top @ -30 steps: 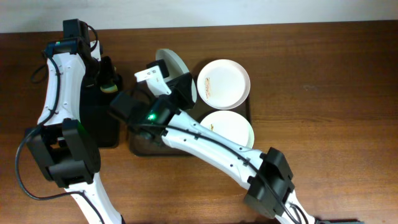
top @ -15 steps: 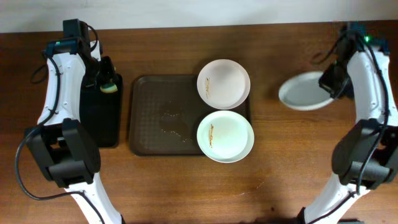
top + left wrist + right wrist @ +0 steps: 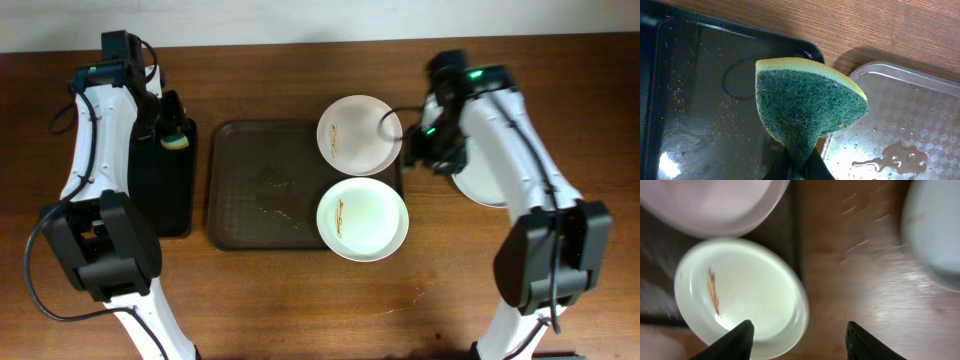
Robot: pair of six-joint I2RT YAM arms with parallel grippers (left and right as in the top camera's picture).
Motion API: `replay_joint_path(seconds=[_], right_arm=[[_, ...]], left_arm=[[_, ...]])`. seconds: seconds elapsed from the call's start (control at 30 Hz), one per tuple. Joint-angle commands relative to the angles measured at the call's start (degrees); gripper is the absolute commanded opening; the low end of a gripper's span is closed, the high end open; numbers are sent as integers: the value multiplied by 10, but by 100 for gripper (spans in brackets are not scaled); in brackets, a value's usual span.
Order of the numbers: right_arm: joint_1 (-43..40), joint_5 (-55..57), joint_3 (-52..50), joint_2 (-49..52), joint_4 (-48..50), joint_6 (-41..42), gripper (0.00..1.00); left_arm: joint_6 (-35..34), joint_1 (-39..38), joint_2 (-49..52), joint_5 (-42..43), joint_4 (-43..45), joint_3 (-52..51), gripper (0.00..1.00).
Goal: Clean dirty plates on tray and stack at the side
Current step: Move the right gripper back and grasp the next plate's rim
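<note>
Your left gripper (image 3: 799, 169) is clamped on a green-and-yellow sponge (image 3: 807, 105), held over the narrow black tray (image 3: 165, 205) at the upper left of the overhead view. Your right gripper (image 3: 800, 337) has its fingers spread apart with nothing between them. In the overhead view it sits near the right edge of the brown tray (image 3: 250, 160). Two dirty plates sit on the tray's right side, the upper plate (image 3: 360, 133) and the lower plate (image 3: 362, 218), each with a thin brown smear. A third plate (image 3: 475, 185) lies on the wooden table right of centre, partly hidden under your right arm. The right wrist view is blurred.
</note>
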Motion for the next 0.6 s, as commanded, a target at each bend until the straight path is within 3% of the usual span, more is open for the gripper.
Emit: replay_joint_path(seconds=[0.0,0.07,0.23,0.43,0.57], right_arm=[[50,6,-91,1,42,70,49],[65,10,-146,1,53,94,43],[78,37,-205,1,59,133,41],[159,37,-226,1,108,173,4],[225,33,-196,1,151,165,4]], left_arm=[[-3,1,-7,0,0,12,3],[-3,1,-7,0,-1,12,3],[-3,1,-7,0,-1,12,3],[-3,1,-7,0,0,12,3],[-3,1,-7,0,0,12,3]])
